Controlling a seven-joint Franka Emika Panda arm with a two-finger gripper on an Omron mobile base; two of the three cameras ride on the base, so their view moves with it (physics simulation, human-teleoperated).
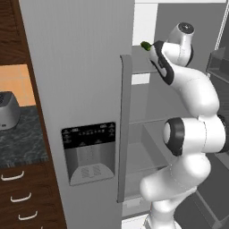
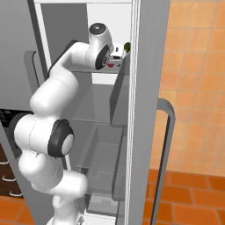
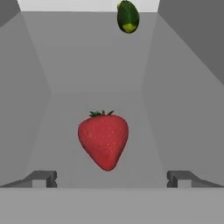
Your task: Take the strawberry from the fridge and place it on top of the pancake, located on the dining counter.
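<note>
Gripper (image 3: 112, 178) fingers stand wide apart, empty. The strawberry (image 3: 104, 141) lies just ahead, centred between them on the fridge (image 1: 80, 89) shelf. Likely light, soft, bruisable: pinch gently across its broad shoulders. Farther ahead, a green item (image 3: 128, 17).

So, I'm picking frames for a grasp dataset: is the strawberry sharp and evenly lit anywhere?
Hand view: strawberry large, fairly sharp, evenly lit, no glare, between open fingers. Right base view: just a tiny red speck behind the wrist. Left base view: flat lighting, the arm blocks the fridge shelf.
</note>
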